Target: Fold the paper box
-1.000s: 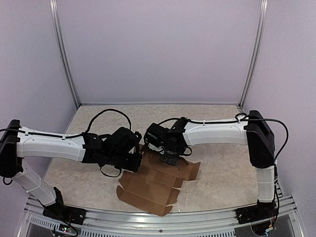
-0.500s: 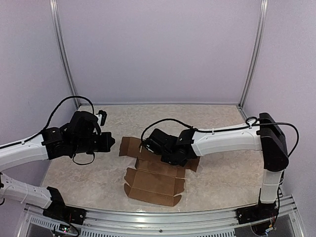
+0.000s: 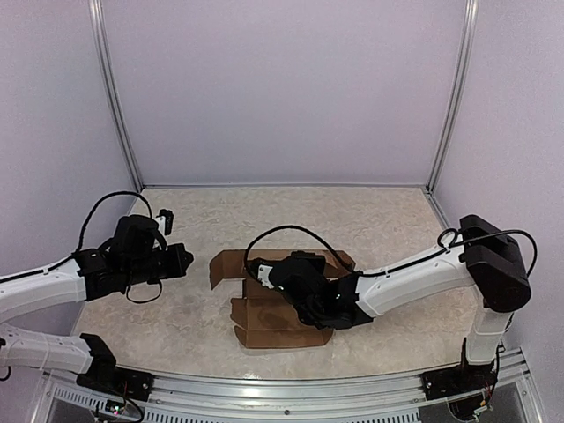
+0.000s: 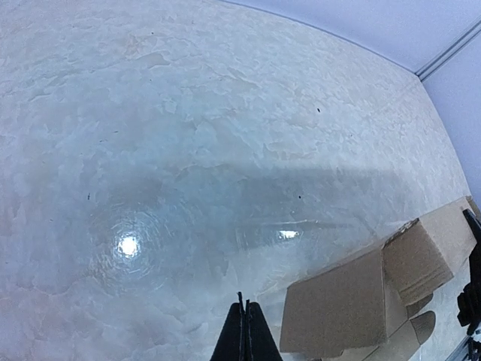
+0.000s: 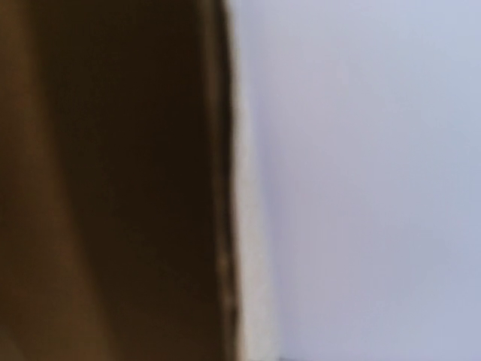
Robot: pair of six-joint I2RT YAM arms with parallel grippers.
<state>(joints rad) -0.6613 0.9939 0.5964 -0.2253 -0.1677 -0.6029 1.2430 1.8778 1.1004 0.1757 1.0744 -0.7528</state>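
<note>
We see the left gripper [image 3: 182,259] pulled back leftward — clenched, empty. The right gripper [image 3: 264,273], clenched too, now is higher up at the box [image 3: 273,333] at the table [image 3: 397,220] centre, a flap [image 3: 225,266] raised — folding looks barely started.

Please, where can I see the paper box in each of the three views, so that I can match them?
Top external: the box lies near the centre, towards the near edge.
Left wrist: the box is in the bottom right corner.
Right wrist: the box is the blurred brown surface filling the left half.
Shared landmark: the marbled table, seen also from the left wrist, not from the right.
</note>
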